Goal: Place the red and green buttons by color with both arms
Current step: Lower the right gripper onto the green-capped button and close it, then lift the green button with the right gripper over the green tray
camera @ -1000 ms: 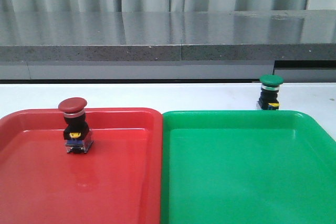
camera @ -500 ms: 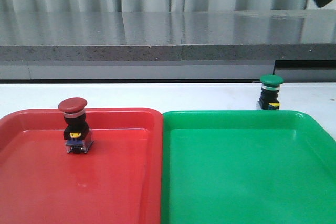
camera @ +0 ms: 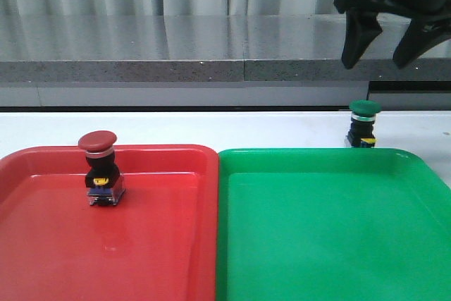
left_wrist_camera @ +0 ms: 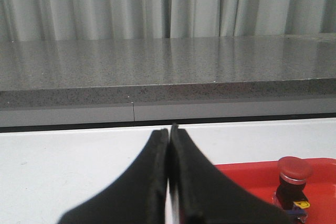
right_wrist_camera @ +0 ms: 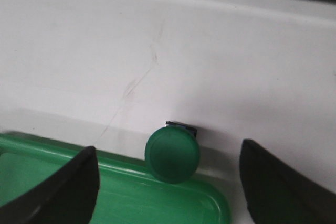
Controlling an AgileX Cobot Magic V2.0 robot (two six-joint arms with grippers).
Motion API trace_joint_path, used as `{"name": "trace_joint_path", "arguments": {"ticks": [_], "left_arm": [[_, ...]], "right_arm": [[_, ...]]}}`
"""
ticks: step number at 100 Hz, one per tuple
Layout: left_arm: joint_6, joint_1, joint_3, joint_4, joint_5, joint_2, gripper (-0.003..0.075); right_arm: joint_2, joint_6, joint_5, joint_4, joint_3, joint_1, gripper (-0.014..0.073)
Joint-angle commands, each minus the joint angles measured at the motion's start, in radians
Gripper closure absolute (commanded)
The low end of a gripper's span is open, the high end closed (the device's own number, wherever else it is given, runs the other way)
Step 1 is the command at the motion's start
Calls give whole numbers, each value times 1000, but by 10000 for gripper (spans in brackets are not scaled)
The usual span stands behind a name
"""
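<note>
Front view: right gripper (camera: 380, 51) spread wide, above green button (camera: 364, 124) standing on white table (camera: 282, 128) just behind green tray (camera: 331, 230). Likely light, rigid, top-heavy; smooth cap, so grasp at black body. Tray rim close by. Red button (camera: 99, 169) upright in red tray (camera: 42, 244). Left gripper (left_wrist_camera: 169, 182) pressed together, empty.

The front camera sits low, facing forward over the red tray (camera: 42, 244) and green tray (camera: 331, 244). The left wrist camera looks level, sharing the red button (camera: 99, 167) (left_wrist_camera: 293, 182). The right wrist camera looks down close, sharing the green button (camera: 363, 123) (right_wrist_camera: 172, 153).
</note>
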Motion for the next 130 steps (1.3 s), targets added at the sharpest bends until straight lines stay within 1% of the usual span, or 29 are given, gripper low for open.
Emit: {"name": "trace_joint_path", "arguments": {"ticks": [1,23,41,48,61,65,68,81,95,118,130], "left_arm": [[-3,0,43,-3,-79,-31,739],[-3,0,43,-3,-79,-31,739],[-3,0,43,-3,-79,-31,739],[-3,0,43,-3,-79,-31,739],[-3,0,43,-3,-79,-31,739],[-3,0,43,-3,-79,-31,739],[-3,0,43,-3,-79,-31,739],[-3,0,43,-3,-79,-31,739],[-3,0,43,-3,-79,-31,739],[-3,0,43,-3,-79,-31,739],[-3,0,43,-3,-79,-31,739]], "right_arm": [[2,1,-31,7,-48,0,34],[88,1,-19,7,-48,0,34],[116,1,-19,7,-48,0,44],[118,1,-17,7,-48,0,99],[118,1,-15,7,-48,0,288],[118,1,-15,7,-48,0,331],[118,1,-16,7,-48,0,347],[116,1,-11,7,-60,0,347],[104,1,45,7,-104,0,347],[5,1,140,7,-135,13,347],[-55,3,165,7,-133,47,347]]}}
